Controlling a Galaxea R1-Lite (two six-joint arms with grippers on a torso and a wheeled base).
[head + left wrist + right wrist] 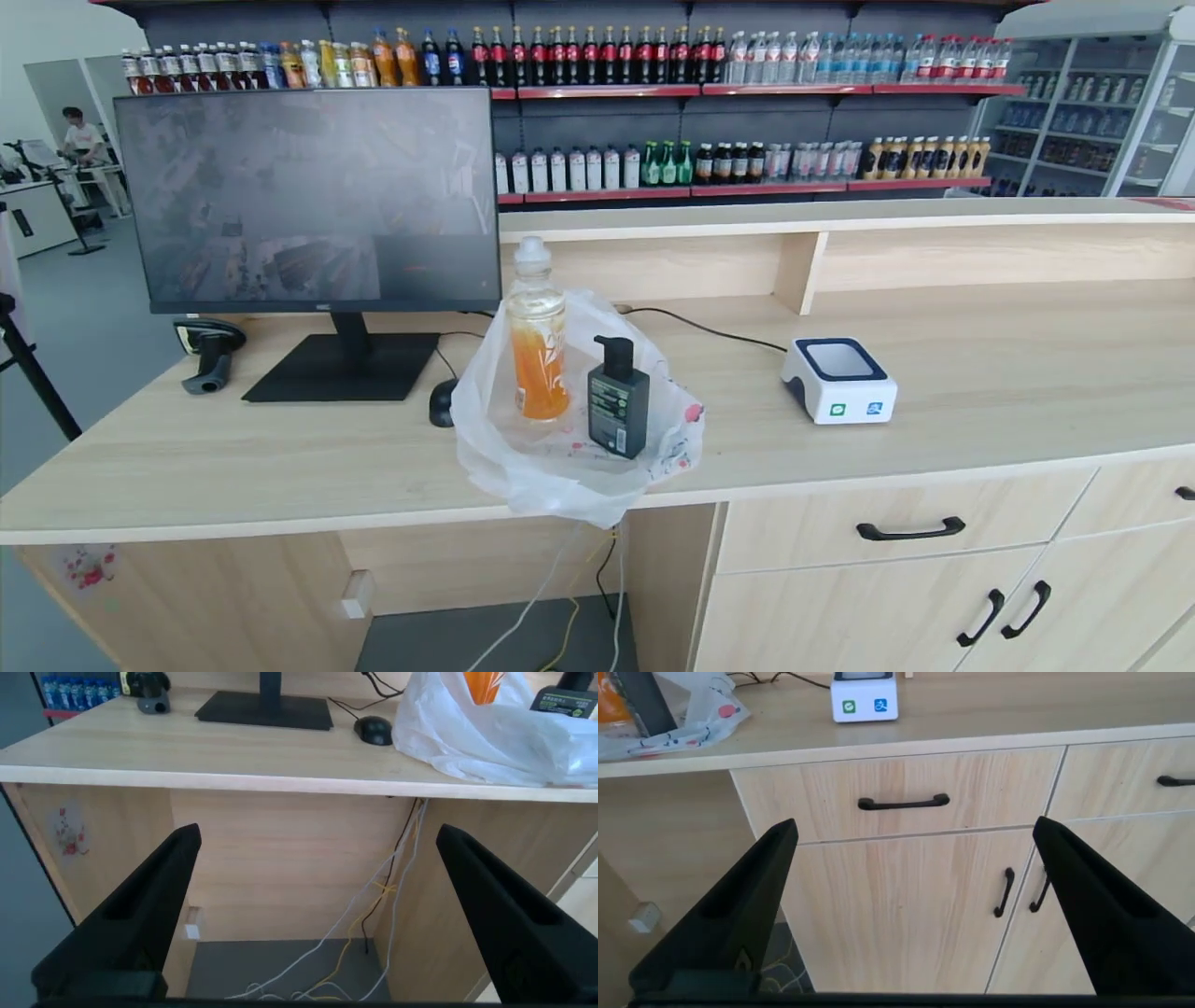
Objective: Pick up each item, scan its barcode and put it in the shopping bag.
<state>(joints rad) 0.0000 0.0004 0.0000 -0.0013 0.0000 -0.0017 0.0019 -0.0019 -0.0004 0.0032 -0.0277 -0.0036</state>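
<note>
Now: left hand [318, 845] empty, fingers spread wide, held in front of the counter [934, 429], a little above the height of its top and facing the open bay where cables [374, 915] hang. Right hand [915, 831] also empty with fingers spread wide, at about the same height, facing the drawer front with its black drawer handle [903, 803]. Neither hand touches anything. On the counter, head view: the shopping bag [551, 476] sits near the front edge at mid-width, mouth open, and its plastic droops slightly over the lip. The orange drink bottle [538, 355] stands upright inside it. The dark pump bottle [618, 406] is also upright, just beside the orange one at about 4 o'clock from it. The barcode scanner [838, 383] sits at 3 o'clock from the bag, well apart, window up. The mouse [442, 403] lies at 9 o'clock, touching or nearly touching the bag's edge. The monitor [308, 196] is at 10 o'clock, with a handheld scan gun [209, 353] beyond it. Judgement: both items seen are bagged, so packing looks complete or close to it. Whether each barcode was read cannot be told from here. What may remain is only to confirm the scans.
</note>
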